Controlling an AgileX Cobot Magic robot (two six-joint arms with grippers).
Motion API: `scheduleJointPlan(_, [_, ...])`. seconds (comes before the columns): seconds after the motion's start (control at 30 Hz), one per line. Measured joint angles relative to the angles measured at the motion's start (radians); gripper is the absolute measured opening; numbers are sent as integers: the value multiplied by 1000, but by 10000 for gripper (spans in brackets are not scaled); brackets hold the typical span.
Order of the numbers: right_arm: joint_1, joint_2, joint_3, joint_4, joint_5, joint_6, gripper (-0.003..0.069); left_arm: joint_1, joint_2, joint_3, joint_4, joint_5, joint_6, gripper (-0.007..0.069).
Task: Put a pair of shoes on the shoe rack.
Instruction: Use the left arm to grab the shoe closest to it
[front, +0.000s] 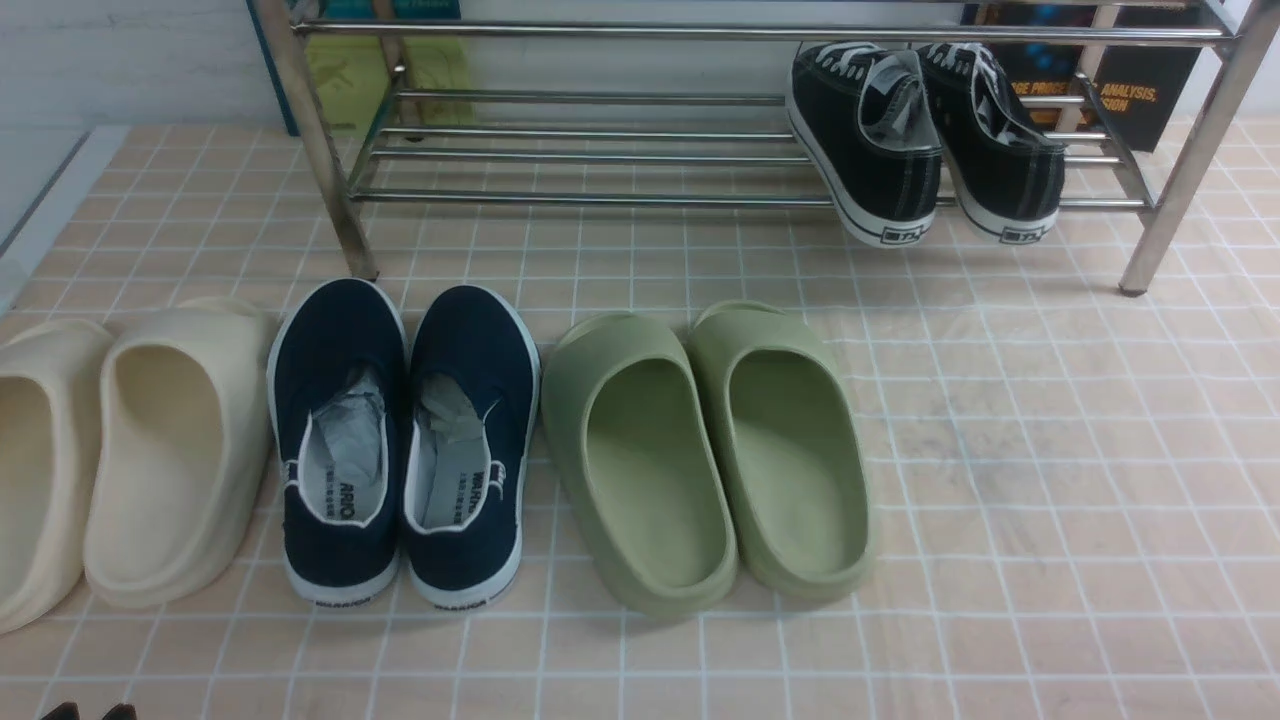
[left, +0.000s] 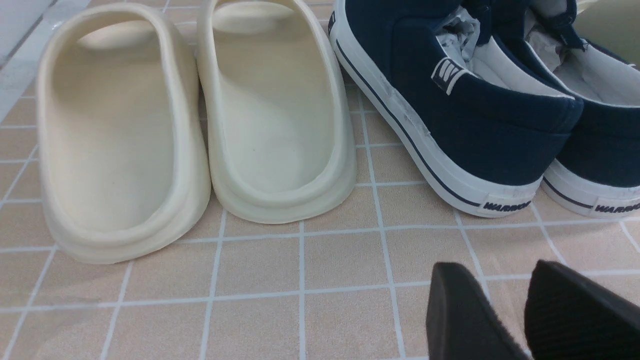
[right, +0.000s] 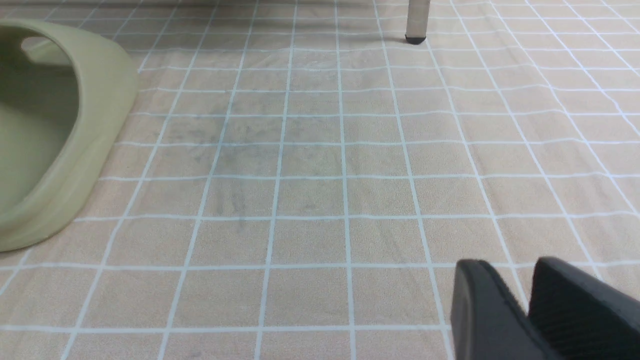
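The pair of shoes stands on the tiled floor, heels toward me: left navy slip-on (front: 335, 440), right navy slip-on (front: 468, 440), white soles marked WARRIOR. In the left wrist view their heels (left: 480, 125) lie just ahead of my left gripper (left: 496, 267). It is open over bare tile with nothing between its fingers; its tips also show at the front view's bottom edge (front: 88, 712). The chrome shoe rack (front: 600, 198) stands behind the shoes. My right gripper (right: 510, 262) hovers over bare tile, its fingers part open, holding nothing.
Black lace-up sneakers (front: 925, 140) sit on the rack's right end. Cream slides (front: 120, 450) lie left of the navy pair and olive slides (front: 705, 450) lie right of it. A rack leg (right: 417, 20) stands far ahead of the right gripper.
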Motion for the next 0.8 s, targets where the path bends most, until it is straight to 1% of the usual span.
scheduleJointPlan(0.8, [0,0,0,1,1,0,193,0,0,0,0,0,0,239])
